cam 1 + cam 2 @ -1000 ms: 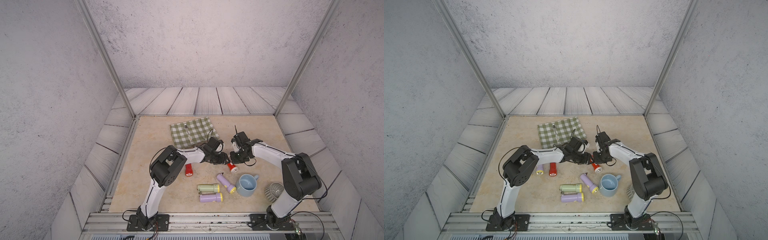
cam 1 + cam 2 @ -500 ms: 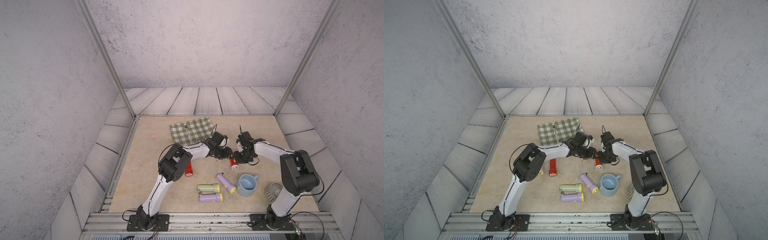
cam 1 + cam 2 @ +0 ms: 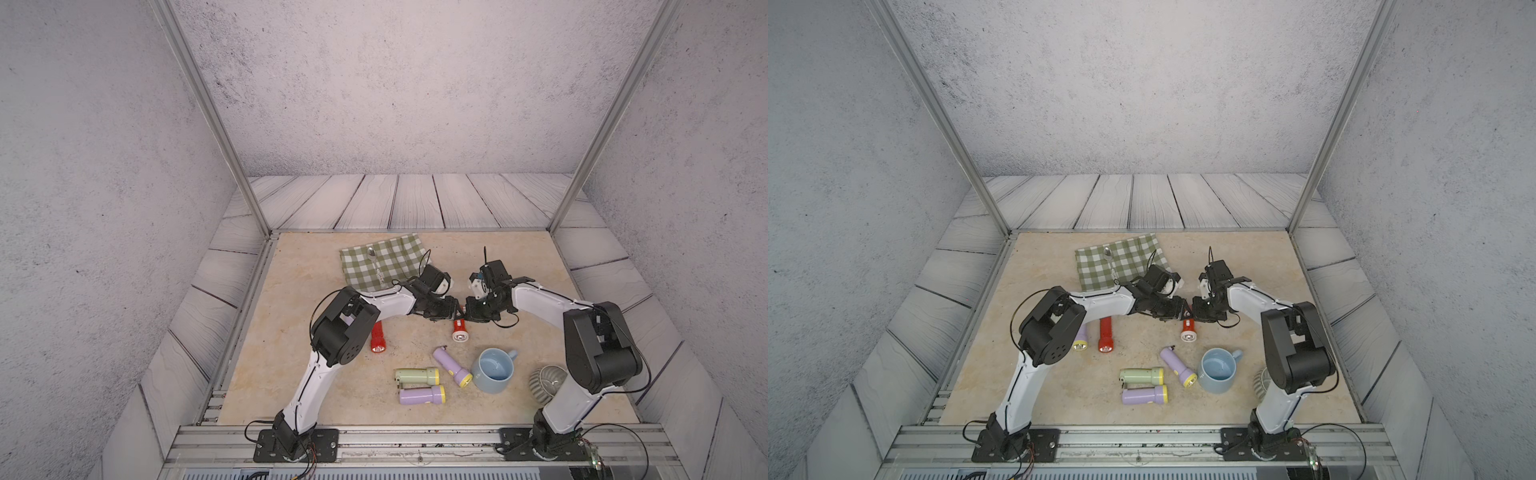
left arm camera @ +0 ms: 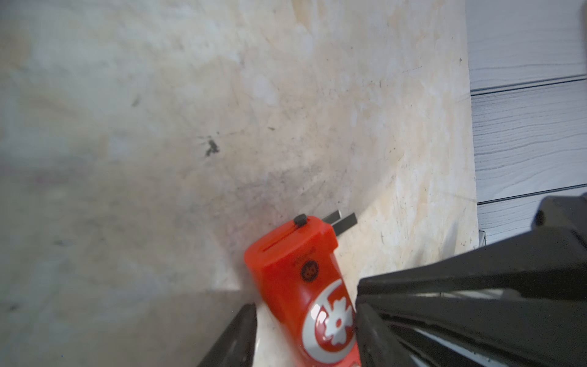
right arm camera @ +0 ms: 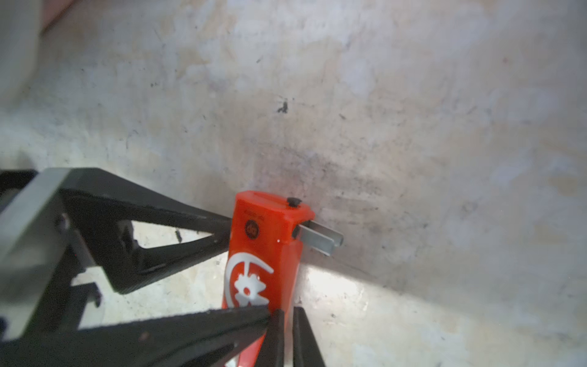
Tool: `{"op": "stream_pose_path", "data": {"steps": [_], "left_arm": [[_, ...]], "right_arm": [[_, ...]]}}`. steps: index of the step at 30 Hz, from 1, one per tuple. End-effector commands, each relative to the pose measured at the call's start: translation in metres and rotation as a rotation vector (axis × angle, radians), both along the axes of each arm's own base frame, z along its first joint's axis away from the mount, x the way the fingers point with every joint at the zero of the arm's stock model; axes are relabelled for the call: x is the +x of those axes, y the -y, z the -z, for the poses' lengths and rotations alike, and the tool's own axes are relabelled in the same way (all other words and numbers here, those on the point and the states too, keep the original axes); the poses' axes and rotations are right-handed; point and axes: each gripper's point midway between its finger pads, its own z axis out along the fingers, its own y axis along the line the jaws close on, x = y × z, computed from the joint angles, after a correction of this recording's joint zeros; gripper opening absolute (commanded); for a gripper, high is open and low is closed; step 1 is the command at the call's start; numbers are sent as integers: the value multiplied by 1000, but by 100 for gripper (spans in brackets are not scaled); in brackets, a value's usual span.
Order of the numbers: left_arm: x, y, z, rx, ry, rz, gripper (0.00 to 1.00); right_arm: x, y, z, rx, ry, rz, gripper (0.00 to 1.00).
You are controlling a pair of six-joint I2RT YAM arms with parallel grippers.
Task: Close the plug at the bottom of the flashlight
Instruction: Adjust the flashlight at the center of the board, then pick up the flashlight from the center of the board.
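A red flashlight lies on the beige table between my two grippers, lens end toward the front. At its bottom end the plug, two flat metal prongs, sticks out sideways. My left gripper is open and straddles the flashlight's body; a gap shows beside one finger. My right gripper is shut with nothing in it, its tips right beside the red body, on the side the prongs point to.
Several other flashlights lie nearer the front: a red one, three purple ones and a green one. A blue mug and a ribbed metal object sit front right. A green checked cloth with a spoon lies behind.
Both grippers and the red flashlight have shifted a little toward the back. My left jaws have widened slightly around the flashlight. The right gripper has stayed shut.
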Motion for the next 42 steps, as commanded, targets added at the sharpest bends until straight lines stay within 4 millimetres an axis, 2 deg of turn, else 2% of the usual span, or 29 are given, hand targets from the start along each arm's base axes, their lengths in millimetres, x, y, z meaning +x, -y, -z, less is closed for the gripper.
{"op": "stream_pose_path", "data": {"steps": [1,8,12,15,22,32,36,40,42], "left_arm": [[-1,-10,1,46,11,-6,55],[2,-5,1,86,30,0,55],[2,2,-3,101,40,16,55],[0,1,1,159,58,23,55],[-4,-9,17,292,78,21,55],[-7,-3,40,383,80,41,55],[-5,-1,44,413,87,51,55],[-6,-1,44,416,90,58,46],[-6,-2,45,421,98,57,45]], "right_arm": [[0,-2,-15,49,26,20,11],[4,42,-49,-112,211,154,12],[5,56,-66,-151,296,207,14],[5,57,-73,-147,322,216,14],[6,56,-73,-124,327,225,16],[4,62,-89,-102,386,262,18],[4,62,-90,-94,389,263,18],[5,61,-88,-83,384,266,19],[6,61,-87,-78,381,267,19]]}}
